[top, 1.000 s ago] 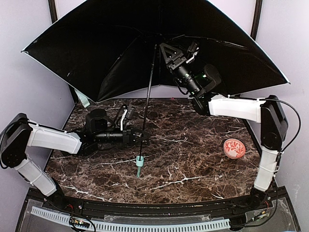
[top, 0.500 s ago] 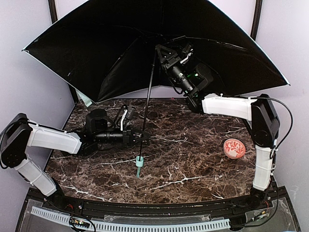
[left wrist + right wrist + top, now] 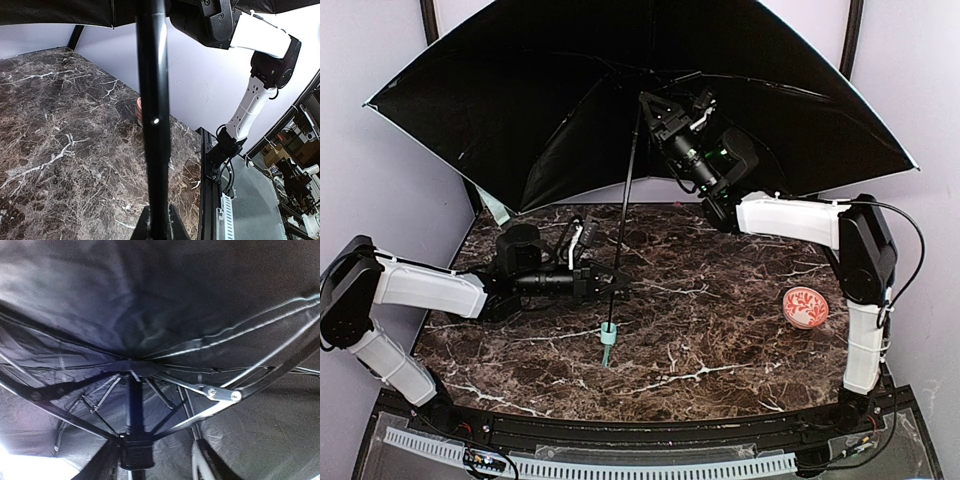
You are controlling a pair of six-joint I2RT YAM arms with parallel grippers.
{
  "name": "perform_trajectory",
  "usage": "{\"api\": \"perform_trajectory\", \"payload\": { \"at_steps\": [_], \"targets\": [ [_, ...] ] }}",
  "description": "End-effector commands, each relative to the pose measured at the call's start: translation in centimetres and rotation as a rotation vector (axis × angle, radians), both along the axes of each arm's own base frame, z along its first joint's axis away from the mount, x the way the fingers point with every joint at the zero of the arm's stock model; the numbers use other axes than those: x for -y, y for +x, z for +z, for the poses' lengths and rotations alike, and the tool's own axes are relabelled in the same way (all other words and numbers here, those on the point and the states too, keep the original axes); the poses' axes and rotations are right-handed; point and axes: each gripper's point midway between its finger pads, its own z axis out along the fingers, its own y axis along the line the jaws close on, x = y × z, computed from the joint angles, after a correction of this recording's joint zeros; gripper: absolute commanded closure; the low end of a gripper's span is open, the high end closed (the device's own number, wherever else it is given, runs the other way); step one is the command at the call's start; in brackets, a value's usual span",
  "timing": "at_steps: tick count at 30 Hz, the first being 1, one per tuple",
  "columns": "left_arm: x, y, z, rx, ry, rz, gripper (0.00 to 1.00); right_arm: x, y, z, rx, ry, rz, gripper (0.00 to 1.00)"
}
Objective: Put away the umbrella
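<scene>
The umbrella (image 3: 570, 90) stands open, its black lining facing me and a mint edge along the rim. Its thin black shaft (image 3: 628, 190) runs down to the small mint handle (image 3: 609, 340) just above the table. My left gripper (image 3: 610, 280) is shut on the lower shaft; in the left wrist view the shaft (image 3: 152, 100) passes between the pinched fingertips of the left gripper (image 3: 159, 212). My right gripper (image 3: 652, 104) is raised under the canopy beside the upper shaft. In the right wrist view the right gripper (image 3: 152, 455) is open, with the black runner (image 3: 135, 450) between its fingers and close to the left one.
An orange-red patterned dish (image 3: 806, 307) lies at the right of the marble table (image 3: 720, 330); it shows partly behind the shaft in the left wrist view (image 3: 139, 111). Metal ribs (image 3: 220, 392) spread close around the right gripper. The canopy is held up in the air by the left gripper's hold on the shaft.
My right gripper has moved left and slightly down, closer to the shaft under the canopy. The left arm and the umbrella have stayed still.
</scene>
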Motion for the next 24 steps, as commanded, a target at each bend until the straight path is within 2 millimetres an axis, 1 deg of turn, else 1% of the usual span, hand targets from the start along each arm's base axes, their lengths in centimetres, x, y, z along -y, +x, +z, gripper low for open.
{"api": "perform_trajectory", "payload": {
  "at_steps": [1,3,6,12,15,16,17,20,24],
  "targets": [
    [-0.1,-0.6,5.0,0.175,-0.101,-0.024,1.0,-0.7,-0.2,0.5,0.013,0.004,0.009,0.55],
    [-0.1,-0.5,5.1,0.178,-0.1,-0.024,1.0,-0.9,-0.1,0.5,0.014,-0.007,0.013,0.56],
    [-0.1,-0.6,5.2,0.182,-0.1,-0.023,1.0,-1.3,-0.1,0.5,0.011,-0.01,0.031,0.51],
    [-0.1,-0.6,5.2,0.184,-0.101,-0.024,1.0,-1.8,-0.3,0.3,0.011,-0.014,0.049,0.48],
    [-0.1,-0.6,5.2,0.182,-0.1,-0.022,1.0,-2.0,-0.4,0.1,0.01,-0.017,0.053,0.41],
    [-0.1,-0.6,5.2,0.184,-0.101,-0.023,1.0,-2.1,-0.5,0.1,0.011,-0.018,0.054,0.41],
    [-0.1,-0.6,5.2,0.182,-0.1,-0.023,1.0,-2.2,-0.5,0.0,0.009,-0.019,0.054,0.41],
    [-0.1,-0.6,5.3,0.183,-0.102,-0.024,1.0,-2.2,-0.6,0.1,0.011,-0.018,0.053,0.48],
    [-0.2,-0.7,5.3,0.182,-0.102,-0.024,1.0,-1.8,-0.8,0.3,0.017,-0.001,0.041,0.61]
  ]
}}
